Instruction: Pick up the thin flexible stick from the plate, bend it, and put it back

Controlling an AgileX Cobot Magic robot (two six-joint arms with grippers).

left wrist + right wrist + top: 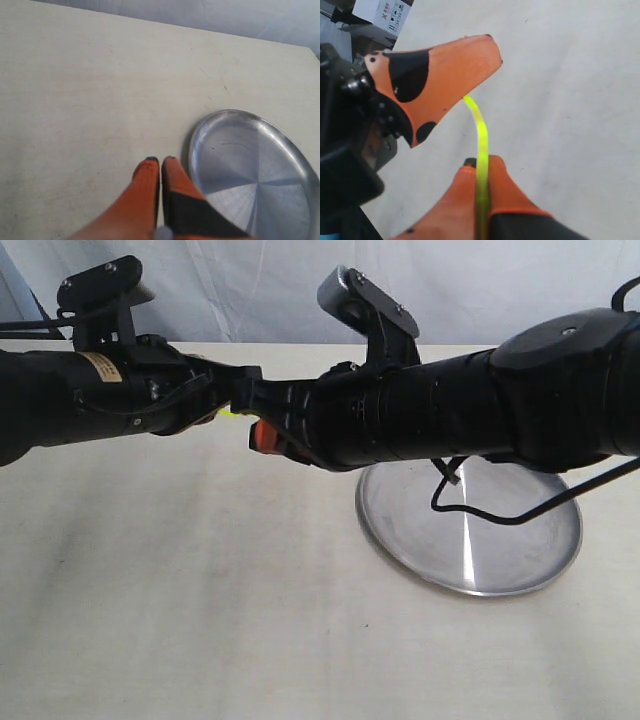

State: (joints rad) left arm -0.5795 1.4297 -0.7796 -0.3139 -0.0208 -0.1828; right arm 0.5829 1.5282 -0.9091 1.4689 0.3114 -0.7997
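So pick-up's done: thin bright-yellow flexible stick (481, 135) hangs arched in the air, off the round shiny silver metal plate (520, 540). Right gripper (480, 167) clamped on one end, left gripper (160, 161) pinched on the other. Left imo: putting it back.

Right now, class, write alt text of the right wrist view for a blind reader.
A thin yellow stick curves between two shut orange grippers: the right gripper pinches one end, the left gripper the other. A pale table lies beneath.
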